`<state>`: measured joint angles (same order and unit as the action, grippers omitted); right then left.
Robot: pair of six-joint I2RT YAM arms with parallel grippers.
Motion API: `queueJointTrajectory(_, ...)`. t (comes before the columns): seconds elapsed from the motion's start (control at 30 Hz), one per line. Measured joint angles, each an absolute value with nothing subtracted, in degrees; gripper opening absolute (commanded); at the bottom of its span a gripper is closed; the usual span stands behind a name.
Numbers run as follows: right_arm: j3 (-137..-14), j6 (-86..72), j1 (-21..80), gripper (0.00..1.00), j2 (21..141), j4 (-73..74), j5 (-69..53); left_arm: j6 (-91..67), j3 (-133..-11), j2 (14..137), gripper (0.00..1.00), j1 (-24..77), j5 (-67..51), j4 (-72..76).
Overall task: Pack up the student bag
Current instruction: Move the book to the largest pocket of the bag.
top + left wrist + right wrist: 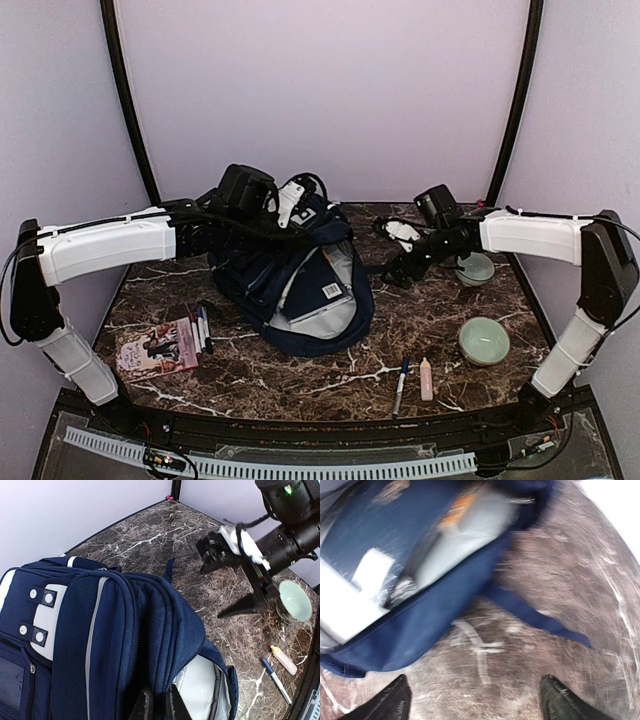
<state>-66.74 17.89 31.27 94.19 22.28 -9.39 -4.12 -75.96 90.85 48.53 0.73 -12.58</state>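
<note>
Our left gripper (159, 705) seems clamped on the rim of the student bag (290, 280); if we slip, its mouth collapses. Our right gripper (475, 705), at 3 o'clock, stands apart, empty.

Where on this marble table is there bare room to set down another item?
Bare marble lies along the near edge, between the books and the pen, before the student bag. Crowded: the right side, with bowls and pen.
</note>
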Motion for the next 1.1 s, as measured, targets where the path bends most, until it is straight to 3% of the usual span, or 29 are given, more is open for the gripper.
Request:
queueJointTrajectory(0.07,-64.8,22.3,32.6,0.66,94.0,22.4,-12.0,-4.1,-75.9,90.8,0.00,48.5,1.0,-12.4)
queueJointTrajectory(0.13,-64.4,26.3,35.2,0.59,94.0,23.7,-15.5,-4.1,-75.9,90.8,0.00,48.5,1.1,-12.3)
queueJointTrajectory(0.3,-67.0,33.3,41.9,0.63,95.0,24.1,-16.6,-4.3,-75.9,90.8,0.00,48.5,1.1,-12.3)
queueJointTrajectory(0.6,-69.8,43.0,50.9,0.63,104.3,19.8,-6.9,-5.1,-75.9,90.8,0.00,48.5,0.4,-12.3)
queueJointTrajectory(1.1,-81.7,42.8,53.5,0.55,116.9,11.3,8.9,-6.1,-75.9,90.8,0.00,48.5,-1.8,-12.2)
